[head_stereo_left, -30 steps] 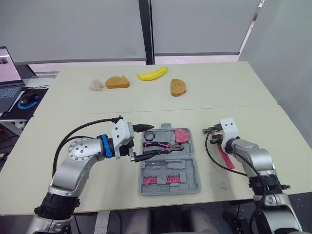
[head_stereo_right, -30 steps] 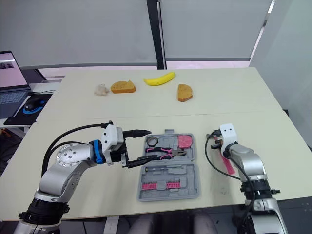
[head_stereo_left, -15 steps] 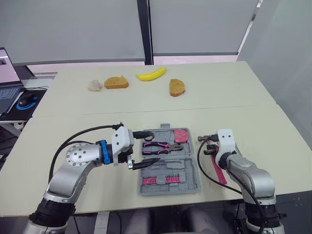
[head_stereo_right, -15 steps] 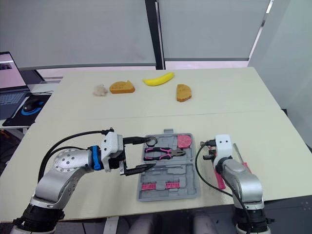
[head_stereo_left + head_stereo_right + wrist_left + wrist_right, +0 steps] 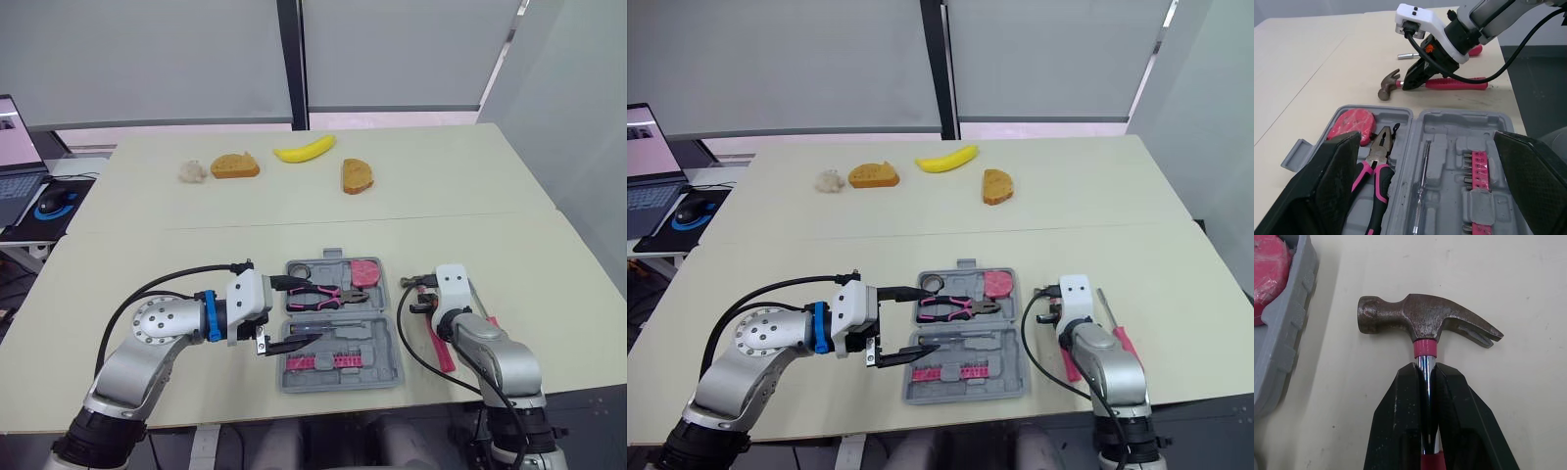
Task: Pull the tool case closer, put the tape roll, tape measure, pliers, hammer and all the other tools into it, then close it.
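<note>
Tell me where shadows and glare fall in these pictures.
Right wrist view: the hammer casts a soft shadow on the table; its steel neck glints between the right gripper's fingers. Eye views: even light, no glare on the tool case.

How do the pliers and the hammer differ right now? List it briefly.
The pliers lie inside the tool case; the hammer is outside it, to its right. The right gripper is shut on the hammer's shaft; nothing holds the pliers. Both have pink handles.
</note>
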Motion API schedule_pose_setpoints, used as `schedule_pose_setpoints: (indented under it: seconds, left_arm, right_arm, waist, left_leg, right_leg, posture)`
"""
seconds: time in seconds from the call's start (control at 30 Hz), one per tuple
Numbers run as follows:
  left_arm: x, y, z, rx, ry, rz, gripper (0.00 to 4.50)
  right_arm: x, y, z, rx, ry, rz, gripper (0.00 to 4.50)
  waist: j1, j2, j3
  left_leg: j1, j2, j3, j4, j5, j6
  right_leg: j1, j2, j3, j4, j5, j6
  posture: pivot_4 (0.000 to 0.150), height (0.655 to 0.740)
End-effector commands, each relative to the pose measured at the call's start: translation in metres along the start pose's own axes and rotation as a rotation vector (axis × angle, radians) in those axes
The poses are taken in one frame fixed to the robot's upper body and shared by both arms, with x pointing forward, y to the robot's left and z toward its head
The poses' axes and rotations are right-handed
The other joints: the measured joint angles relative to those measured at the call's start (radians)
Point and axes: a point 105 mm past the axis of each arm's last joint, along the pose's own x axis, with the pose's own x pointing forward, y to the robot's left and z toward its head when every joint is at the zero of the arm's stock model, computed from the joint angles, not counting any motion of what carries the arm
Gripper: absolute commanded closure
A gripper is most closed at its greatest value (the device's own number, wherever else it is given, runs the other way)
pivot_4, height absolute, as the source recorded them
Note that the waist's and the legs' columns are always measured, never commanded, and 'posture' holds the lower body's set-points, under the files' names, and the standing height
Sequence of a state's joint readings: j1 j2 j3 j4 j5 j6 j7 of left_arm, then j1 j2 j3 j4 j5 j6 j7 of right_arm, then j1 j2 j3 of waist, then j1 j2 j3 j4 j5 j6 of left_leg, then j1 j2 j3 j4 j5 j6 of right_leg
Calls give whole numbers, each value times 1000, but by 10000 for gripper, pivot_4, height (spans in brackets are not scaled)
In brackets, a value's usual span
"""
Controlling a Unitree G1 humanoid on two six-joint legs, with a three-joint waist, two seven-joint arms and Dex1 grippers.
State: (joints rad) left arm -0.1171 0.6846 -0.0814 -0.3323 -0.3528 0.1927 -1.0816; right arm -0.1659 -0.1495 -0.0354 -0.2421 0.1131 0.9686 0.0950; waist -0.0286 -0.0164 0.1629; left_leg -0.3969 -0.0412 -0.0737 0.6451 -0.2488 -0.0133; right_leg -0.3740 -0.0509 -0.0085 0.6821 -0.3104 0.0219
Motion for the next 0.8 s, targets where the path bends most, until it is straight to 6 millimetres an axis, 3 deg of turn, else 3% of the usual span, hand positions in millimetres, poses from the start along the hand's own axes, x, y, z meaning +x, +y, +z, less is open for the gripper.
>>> schedule_pose_setpoints:
  seconds: [0.03,0.13,0.2,0.37,0.53,0.67,0.8]
  left_arm:
    - [-1,-4,11,24,-22,-26,0]
    - [-3,-6,10,23,-27,-38,0]
    - [-4,-7,9,24,-31,-43,0]
    - [-4,-7,6,33,-29,-45,0]
    - [-3,-9,7,28,-47,-47,0]
    - [-2,-10,13,2,-99,-55,0]
    - [-1,-8,22,-39,-169,-52,0]
  right_arm:
    - [-1,5,11,7,-48,15,42994]
    - [-2,6,10,10,-47,21,42994]
    - [-5,5,12,12,-58,14,35891]
    - [-17,5,23,61,-83,26,25326]
    - [-38,7,27,35,-81,70,12038]
    - [-61,12,35,-162,-75,191,157]
    - [-73,9,46,-498,-62,312,157]
  waist:
    - [0,0,0]
    - [0,0,0]
    - [0,0,0]
    - [0,0,0]
    - [1,0,0]
    - [1,1,1]
    - [1,2,1]
  left_leg:
    - [0,0,0,0,0,0]
    - [0,0,0,0,0,0]
    - [0,0,0,0,0,0]
    - [0,0,0,0,0,0]
    - [0,0,0,0,0,0]
    - [0,0,0,0,0,0]
    - [0,0,-1,0,0,0]
  right_leg:
    - [0,0,0,0,0,0]
    - [0,0,0,0,0,0]
    - [0,0,0,0,0,0]
    - [0,0,0,0,0,0]
    - [0,0,0,0,0,0]
    - [0,0,0,-1,0,0]
    - [1,0,-1,-1,0,0]
  posture:
    - [1500,7400]
    - [1500,7400]
    - [1500,7400]
    - [1500,7400]
    - [1500,7400]
    - [1500,7400]
    - [1500,7400]
